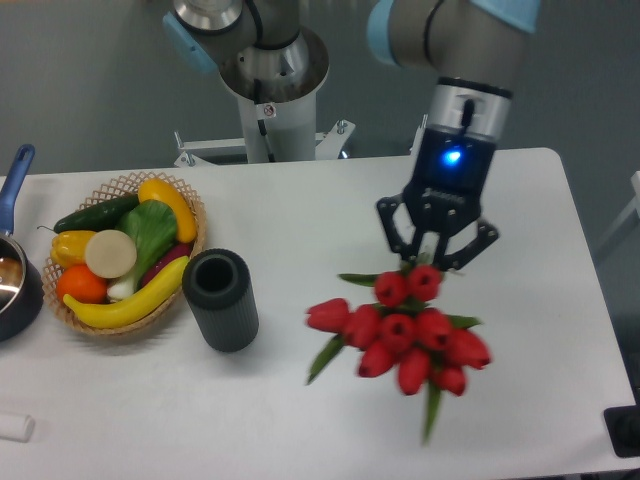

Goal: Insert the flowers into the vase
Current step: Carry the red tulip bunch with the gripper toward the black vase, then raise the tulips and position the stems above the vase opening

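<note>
My black, faintly glossy plastic-looking two-finger gripper (432, 262) hangs from a wrist of brushed silvery metal. The bunch of red tulip heads with green leaves (400, 331) just under it looks smooth and slightly shiny, like plastic or coated cloth. Left of the bunch, the dark grey ribbed cylinder vase (220, 299) is matt, its wall grooved. Beyond the vase, the tan woven wicker basket (186, 204) looks rough, and its fruit and vegetables look glossy. The white table (300, 220) under all of it is smooth and matt.
</note>
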Tool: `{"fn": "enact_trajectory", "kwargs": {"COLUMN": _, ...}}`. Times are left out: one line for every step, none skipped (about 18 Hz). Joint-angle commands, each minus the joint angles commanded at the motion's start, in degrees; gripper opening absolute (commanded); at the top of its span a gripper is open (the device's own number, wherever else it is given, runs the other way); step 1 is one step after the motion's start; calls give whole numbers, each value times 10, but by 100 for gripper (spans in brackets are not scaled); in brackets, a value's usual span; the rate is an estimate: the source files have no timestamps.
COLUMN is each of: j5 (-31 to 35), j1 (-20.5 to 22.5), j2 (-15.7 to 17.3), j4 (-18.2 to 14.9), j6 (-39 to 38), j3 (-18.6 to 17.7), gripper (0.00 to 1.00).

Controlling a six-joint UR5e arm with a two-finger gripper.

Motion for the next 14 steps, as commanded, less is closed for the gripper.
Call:
{"fn": "enact_trajectory", "kwargs": {"j5": -25, "j1": -2, "j2": 0, "j4": 1, "j6": 2, "j3": -2, "gripper": 24}}
{"fn": "enact_trajectory", "kwargs": {"j5": -54, "j1": -4, "j2": 0, "j4": 5, "j6": 4, "j3": -5, "gripper": 24}}
{"fn": "enact_trajectory", "kwargs": {"j5": -81, "j1": -4, "j2": 0, "j4": 8, "j6": 7, "j3": -5, "gripper": 24}}
{"fn": "enact_trajectory", "kwargs": {"j5": -105, "j1": -5, "j2": 0, "j4": 9, "j6": 11, "j3": -9, "gripper": 24}}
{"fn": "enact_trajectory", "kwargs": {"j5": -126, "j1": -5, "j2": 3, "j4": 9, "j6": 23, "j3": -15, "gripper": 24}}
{"fn": "enact_trajectory", "kwargs": {"j5": -151, "j1": -7, "j2": 3, "j4": 9, "j6": 39, "j3": -22, "gripper": 24}}
{"fn": "enact_trajectory", "kwargs": {"j5": -189, "j1": -9, "j2": 4, "j4": 9, "j6": 56, "j3": -39, "gripper": 24}}
{"fn": "enact_trajectory", "kwargs": {"j5": -234, "j1": -8, "j2": 4, "j4": 9, "j6": 81, "j3": -55, "gripper": 24}}
{"fn": "enact_trajectory", "kwargs": {"j5": -267, "j1": -8, "j2": 5, "j4": 9, "j6": 116, "j3": -75, "gripper": 24}}
{"fn": "enact_trajectory", "kwargs": {"j5": -291, "j1": -7, "j2": 8, "j4": 9, "j6": 144, "j3": -96, "gripper": 24}}
{"fn": "enact_trajectory", "kwargs": {"j5": -311, "j1": -7, "j2": 11, "j4": 9, "j6": 159, "j3": -111, "gripper": 24}}
{"fn": "enact_trajectory", "kwargs": {"j5": -330, "j1": -8, "j2": 19, "j4": 9, "j6": 163, "j3": -126, "gripper": 24}}
{"fn": "enact_trajectory", "kwargs": {"j5": -342, "j1": -8, "j2": 25, "j4": 9, "j6": 164, "j3": -135, "gripper": 24}}
{"fn": "enact_trajectory", "kwargs": {"j5": -346, "j1": -8, "j2": 31, "j4": 9, "j6": 164, "j3": -141, "gripper": 24}}
